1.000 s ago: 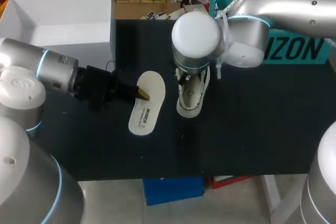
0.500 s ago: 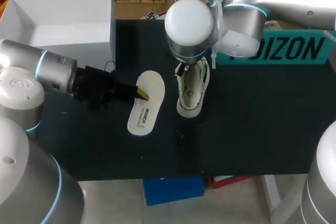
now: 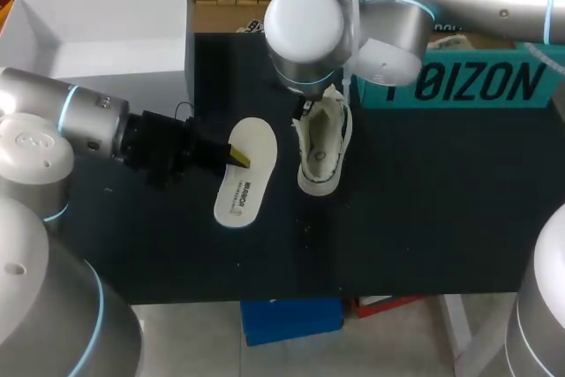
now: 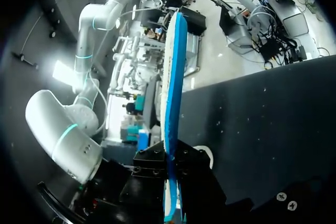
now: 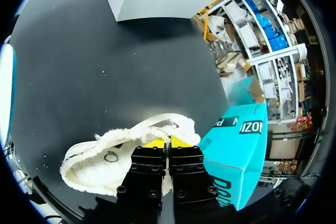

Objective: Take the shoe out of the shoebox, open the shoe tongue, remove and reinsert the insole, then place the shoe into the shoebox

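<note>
Desk [image 3: 424, 218]: black matt top, lightly speckled. Items found on it:

1. Open white shoebox [image 3: 106, 33], at the far corner, behind the left gripper [image 3: 238, 158].
2. Pale shoe [image 3: 320, 152], sole down and opening upward, directly under the right gripper [image 5: 168, 142] and just ahead of the left gripper.
3. Teal box [image 3: 477, 81], at the far edge beside the right gripper, just beside the shoe.
4. White insole [image 3: 244, 174], one edge in the left gripper; contact with the desk cannot be confirmed.
</note>
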Tool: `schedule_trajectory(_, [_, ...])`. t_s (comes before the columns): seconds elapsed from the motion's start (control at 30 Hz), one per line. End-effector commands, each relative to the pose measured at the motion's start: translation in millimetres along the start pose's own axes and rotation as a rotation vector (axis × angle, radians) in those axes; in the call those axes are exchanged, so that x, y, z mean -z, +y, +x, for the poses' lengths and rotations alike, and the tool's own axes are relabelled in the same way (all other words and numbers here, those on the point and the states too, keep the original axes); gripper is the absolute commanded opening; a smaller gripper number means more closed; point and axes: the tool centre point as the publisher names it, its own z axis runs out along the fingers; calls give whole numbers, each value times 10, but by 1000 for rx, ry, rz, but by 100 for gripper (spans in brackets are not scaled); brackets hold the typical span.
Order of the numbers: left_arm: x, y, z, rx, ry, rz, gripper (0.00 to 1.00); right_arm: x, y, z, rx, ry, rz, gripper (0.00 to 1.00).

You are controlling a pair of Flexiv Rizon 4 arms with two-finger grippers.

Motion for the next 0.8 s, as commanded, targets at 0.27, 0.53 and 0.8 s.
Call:
schedule_trajectory(0.27, [1,3,13,-2,-1,-6,0,-189,186,14,37,29,13,0])
schedule_trajectory(0.53, [-5,14,13,0,1,-7,0,-366,148,86,36,73,17,0])
schedule_trajectory(0.8, [-8,39,4,0,7,-10,0,-477,78,83,-5,100,9,0])
